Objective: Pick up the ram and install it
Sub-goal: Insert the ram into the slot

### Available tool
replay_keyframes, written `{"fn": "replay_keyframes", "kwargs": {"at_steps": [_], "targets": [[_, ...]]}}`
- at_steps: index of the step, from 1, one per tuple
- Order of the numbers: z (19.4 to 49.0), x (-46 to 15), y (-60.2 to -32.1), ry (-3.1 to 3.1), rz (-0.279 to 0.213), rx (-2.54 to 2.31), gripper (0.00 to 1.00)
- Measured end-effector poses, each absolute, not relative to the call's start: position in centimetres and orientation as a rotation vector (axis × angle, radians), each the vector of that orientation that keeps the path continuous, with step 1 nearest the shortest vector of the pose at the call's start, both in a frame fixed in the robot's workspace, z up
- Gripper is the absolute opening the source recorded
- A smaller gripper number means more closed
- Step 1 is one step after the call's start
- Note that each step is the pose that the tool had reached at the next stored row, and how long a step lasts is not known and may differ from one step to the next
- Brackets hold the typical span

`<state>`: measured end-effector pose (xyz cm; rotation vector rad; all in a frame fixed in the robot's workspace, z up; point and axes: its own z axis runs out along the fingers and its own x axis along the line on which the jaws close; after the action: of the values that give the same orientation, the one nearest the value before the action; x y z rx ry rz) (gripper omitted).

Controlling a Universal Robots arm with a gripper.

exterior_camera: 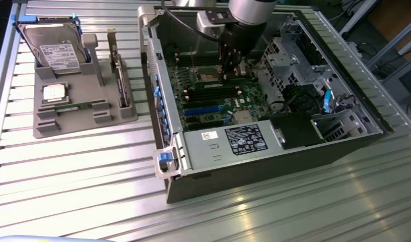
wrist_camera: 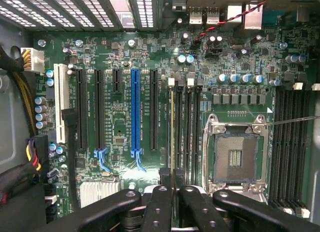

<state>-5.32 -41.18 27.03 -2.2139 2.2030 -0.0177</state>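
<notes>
RAM stick poised over its slot, with misalignment the main risk.

The black two-fingered hand (wrist_camera: 173,202) is nearly closed, pinching the long thin green RAM stick (wrist_camera: 173,142) edge-on above the black memory slots (wrist_camera: 184,127) at nine o'clock of the silver CPU socket (wrist_camera: 235,157), inside the open grey computer case (exterior_camera: 212,151) on the slatted metal desk (exterior_camera: 71,166). If the stick sits tilted or off the slot, pressing could likely bend it, jam it, or stress the green motherboard (wrist_camera: 125,117).
</notes>
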Motion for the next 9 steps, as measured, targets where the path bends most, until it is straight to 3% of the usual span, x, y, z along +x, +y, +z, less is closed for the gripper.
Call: {"fn": "replay_keyframes", "kwargs": {"at_steps": [9], "targets": [[26.12,-5.73,-41.18,2.225,-0.018,-2.192,0.12]]}}
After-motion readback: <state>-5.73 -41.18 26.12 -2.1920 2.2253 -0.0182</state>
